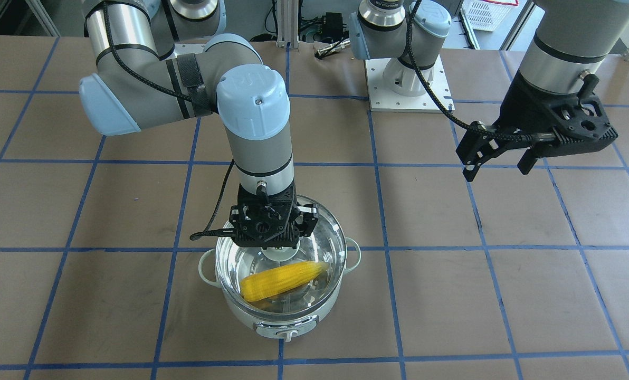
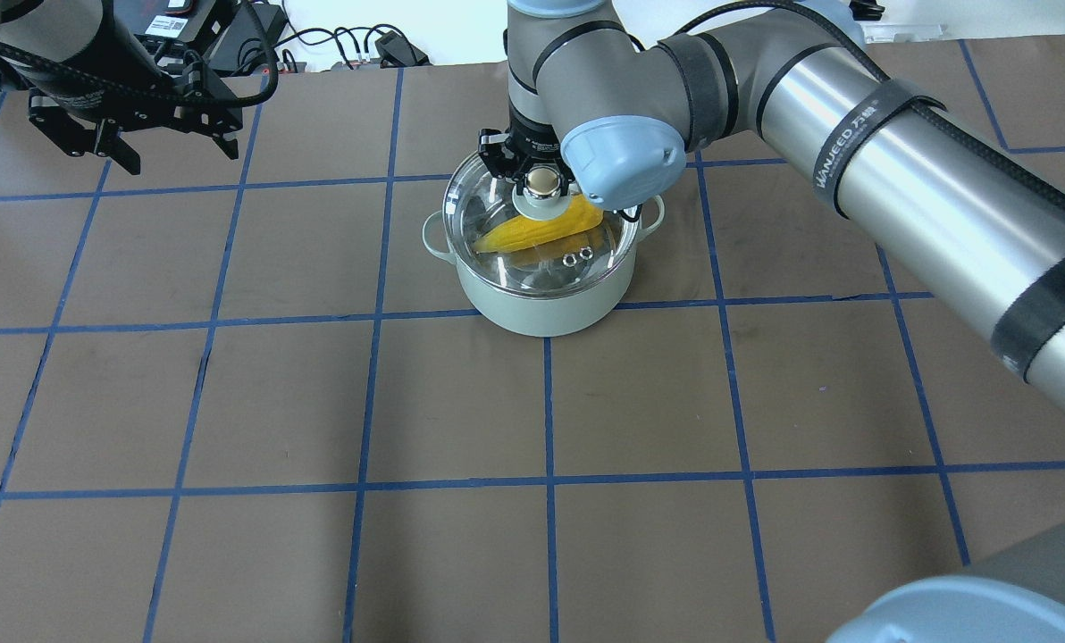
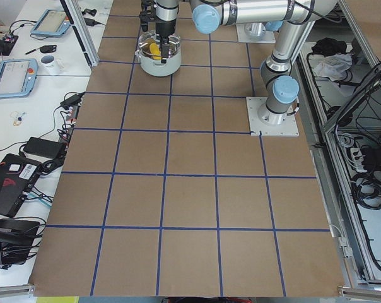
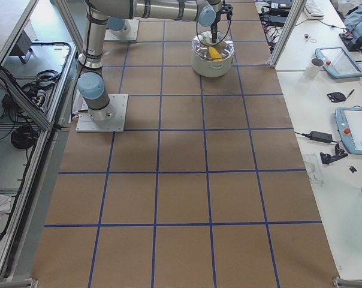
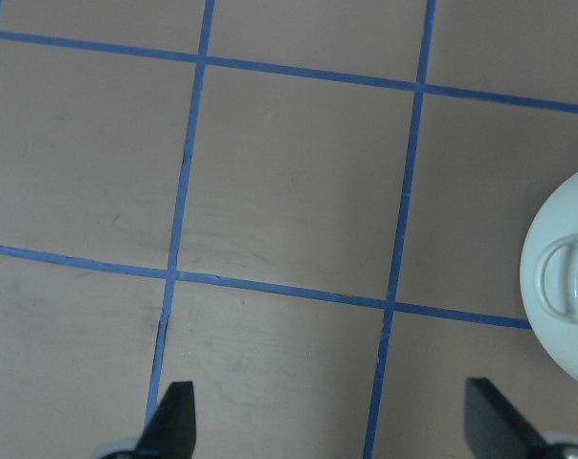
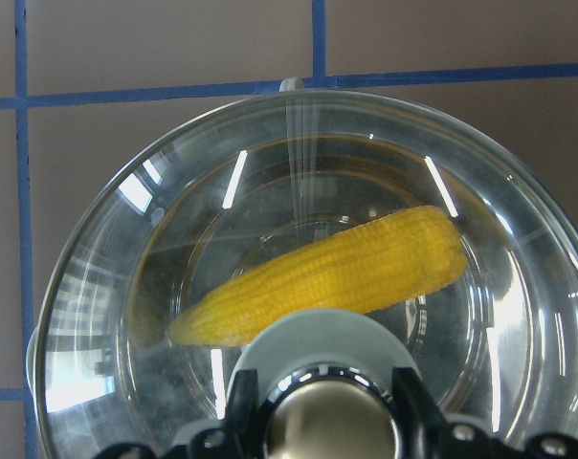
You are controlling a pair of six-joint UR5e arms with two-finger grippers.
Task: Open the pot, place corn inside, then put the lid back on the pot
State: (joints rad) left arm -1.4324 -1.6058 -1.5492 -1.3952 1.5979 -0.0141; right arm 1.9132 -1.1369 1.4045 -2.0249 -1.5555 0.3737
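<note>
Yellow corn point(image 6: 327, 277) under glass lid point(image 6: 126, 249), R hand point(image 6: 329, 421) clamped on lid, L hand point(image 1: 498, 170) apart.

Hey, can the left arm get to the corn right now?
Probably not. The corn lies inside the pot under the glass lid, and the right gripper is clamped on the lid's knob. The left gripper hangs open, well off to the side.

Clear, glossy glass on the lid point(image 6: 299, 191), streaked with glare. Shiny gold-toned metal on its knob point(image 2: 543, 183). Smooth satin shell on the pot point(image 2: 541, 304), plastic or enamel, hard to tell. Bumpy, waxy kernels on the corn point(image 6: 337, 277). Matt brown, paper-like table cover point(image 2: 461, 402).
</note>
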